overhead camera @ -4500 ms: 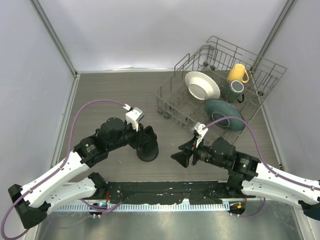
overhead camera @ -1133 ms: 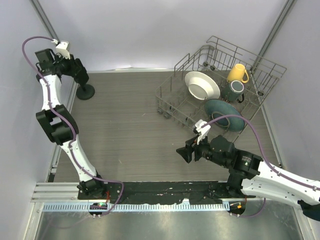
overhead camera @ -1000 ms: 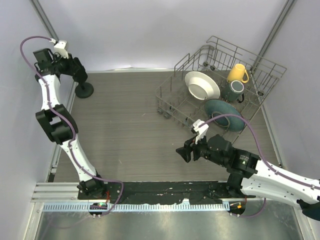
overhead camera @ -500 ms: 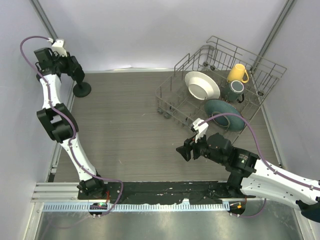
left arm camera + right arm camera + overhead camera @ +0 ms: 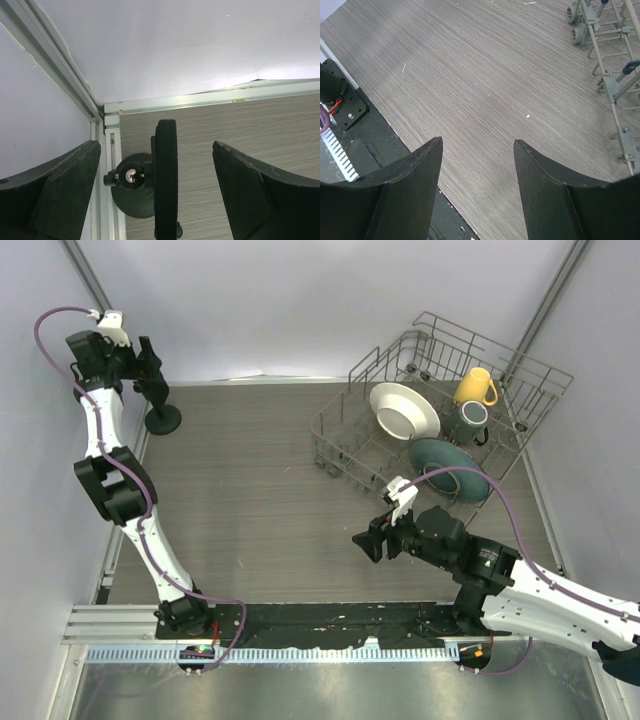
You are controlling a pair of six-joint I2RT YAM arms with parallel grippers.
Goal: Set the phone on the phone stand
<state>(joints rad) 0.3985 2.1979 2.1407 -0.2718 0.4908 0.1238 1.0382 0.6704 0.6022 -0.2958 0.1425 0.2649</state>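
Observation:
The phone stand (image 5: 163,420) sits in the far left corner of the table; its round disc base (image 5: 131,202) shows from above in the left wrist view. The phone (image 5: 166,180), a thin black slab seen edge-on, stands upright on the stand beside the stem top (image 5: 131,175). My left gripper (image 5: 155,145) hangs just above it, open, with a jaw wide on either side and touching nothing. From overhead the phone (image 5: 155,392) rises from the stand below the left gripper (image 5: 145,362). My right gripper (image 5: 362,543) hovers over the near middle of the table, open and empty (image 5: 478,141).
A grey wire dish rack (image 5: 335,430) at the back right holds a white bowl (image 5: 404,411), a yellow mug (image 5: 476,387), a dark mug (image 5: 470,420) and a teal plate (image 5: 447,466). The left wall and metal frame rail (image 5: 97,117) run right beside the stand.
My left gripper's jaws have gone from shut to wide open, letting go of the phone, and the gripper has lifted slightly. The right arm has hardly moved.

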